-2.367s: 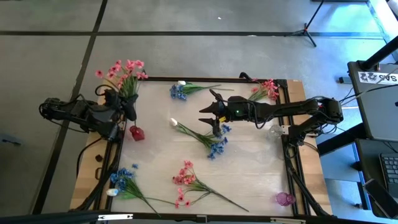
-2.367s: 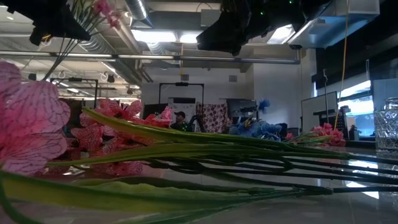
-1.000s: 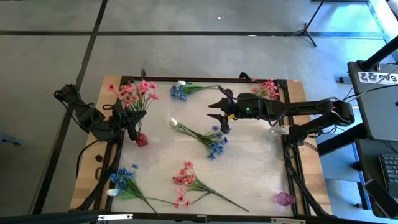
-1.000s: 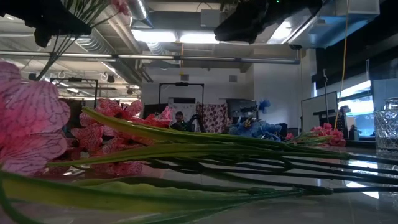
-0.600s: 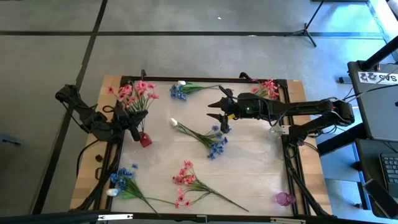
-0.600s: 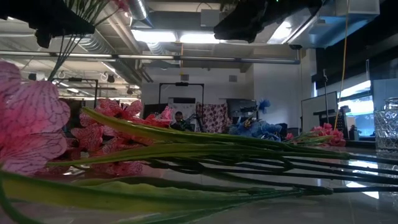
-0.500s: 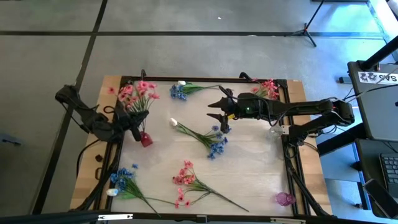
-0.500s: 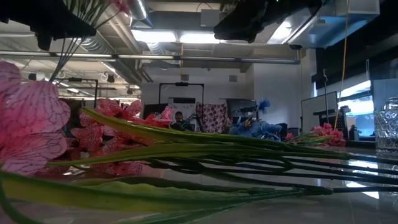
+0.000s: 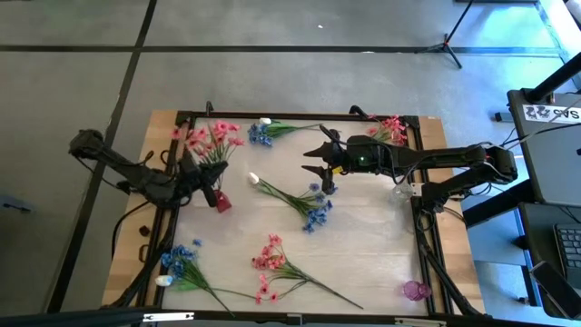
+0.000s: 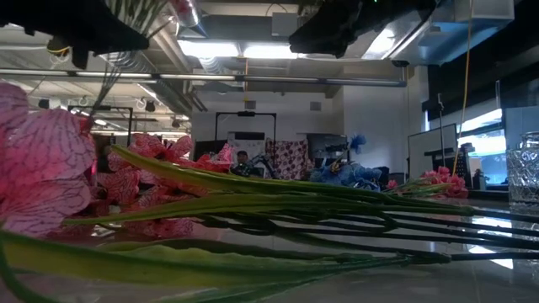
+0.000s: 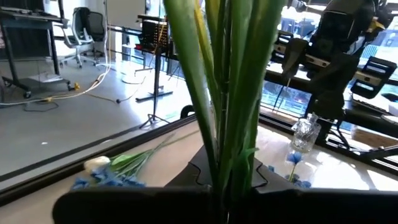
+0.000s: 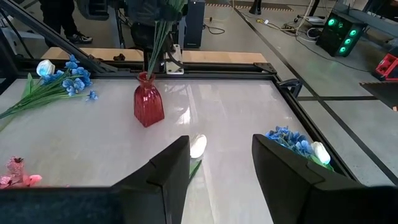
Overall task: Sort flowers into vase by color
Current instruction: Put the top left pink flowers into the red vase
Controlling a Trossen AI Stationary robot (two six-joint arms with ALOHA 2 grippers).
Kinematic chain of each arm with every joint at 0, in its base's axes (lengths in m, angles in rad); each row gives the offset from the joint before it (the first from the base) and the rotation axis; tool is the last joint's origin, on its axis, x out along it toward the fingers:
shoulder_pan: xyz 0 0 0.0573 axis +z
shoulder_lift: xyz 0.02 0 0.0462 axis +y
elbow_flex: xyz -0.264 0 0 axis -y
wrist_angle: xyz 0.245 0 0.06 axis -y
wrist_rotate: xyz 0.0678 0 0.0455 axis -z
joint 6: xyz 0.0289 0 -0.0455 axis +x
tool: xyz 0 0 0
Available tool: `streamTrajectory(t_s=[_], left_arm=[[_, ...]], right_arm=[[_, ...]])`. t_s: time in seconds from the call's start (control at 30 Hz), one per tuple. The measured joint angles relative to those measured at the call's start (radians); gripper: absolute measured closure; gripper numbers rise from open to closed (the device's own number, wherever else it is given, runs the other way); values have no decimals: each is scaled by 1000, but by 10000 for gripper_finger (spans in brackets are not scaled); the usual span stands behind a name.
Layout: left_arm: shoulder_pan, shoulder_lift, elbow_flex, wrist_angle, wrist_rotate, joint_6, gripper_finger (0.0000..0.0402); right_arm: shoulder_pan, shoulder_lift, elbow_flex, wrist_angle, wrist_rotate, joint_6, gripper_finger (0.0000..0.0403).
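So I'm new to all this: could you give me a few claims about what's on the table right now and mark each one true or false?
1. The left gripper holds a pink bunch whose stems reach down into the red vase. True.
2. The right gripper is clamped on a blue sprig. False: its fingers are open and hold nothing.
3. The red vase lies tipped on its side. False: it stands upright.
4. A blue sprig with a white bud lies mid-table, below the right gripper. True.
5. A small pink vase stands at the table's near right corner. True.
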Motion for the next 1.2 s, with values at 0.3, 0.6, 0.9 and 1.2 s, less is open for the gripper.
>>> streamTrajectory(t_s=[0.3, 0.6, 0.9, 1.2], left_arm=[[76, 116, 0, 210, 136, 111, 395], [-129, 57, 0, 59, -50, 85, 395], [-171, 78, 0, -172, -111, -109, 394], [-171, 76, 0, -298, -79, -235, 351]], right_arm=[[0, 0, 0, -2, 0, 0, 228], [0, 0, 0, -11, -19, -1, 228], [1, 0, 0, -9, -27, 0, 228], [1, 0, 0, -16, -60, 2, 228]])
